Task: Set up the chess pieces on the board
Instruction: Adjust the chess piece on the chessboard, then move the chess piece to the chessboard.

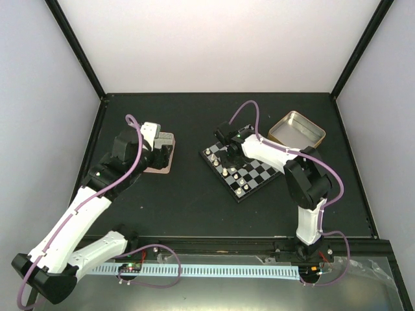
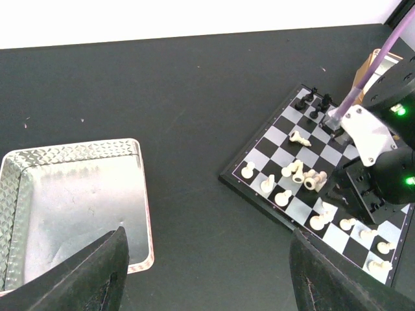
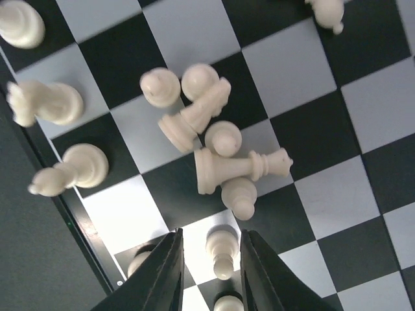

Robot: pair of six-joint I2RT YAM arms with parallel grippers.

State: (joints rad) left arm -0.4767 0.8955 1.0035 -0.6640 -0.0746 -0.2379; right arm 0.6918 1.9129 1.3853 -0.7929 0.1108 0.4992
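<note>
- Right jaws stood narrowly parted low over the board (image 3: 324, 188). Their fingers (image 3: 162, 275) flanked a white pawn (image 3: 222, 251), with a gap showing on each side, so they gripped nothing.
- Just beyond those fingertips, white chess pieces (image 3: 224, 138) lay in a tight jumble across a few squares.
- One tall crowned piece (image 3: 240, 170) lay flat, its long axis running across the wrist view, base to the left and crown to the right.
- A second toppled piece (image 3: 194, 116) lay diagonally, base at lower left and head at upper right, with round-headed pawns touching or just beside it.
- More white pieces (image 1: 225, 172) lined the board edge facing the left arm, and black pieces (image 2: 311, 102) clustered at the far corner.
- In the overhead view, the board sat right of centre on the dark surface (image 1: 181, 194), turned so one corner pointed toward the arm bases.
- An open silver tin (image 1: 298, 128) sat near the board's far right side.
- Left jaws were spread wide and empty, fingers (image 2: 97, 272) above the near edge of another tin (image 2: 139, 194), well apart from the board.
</note>
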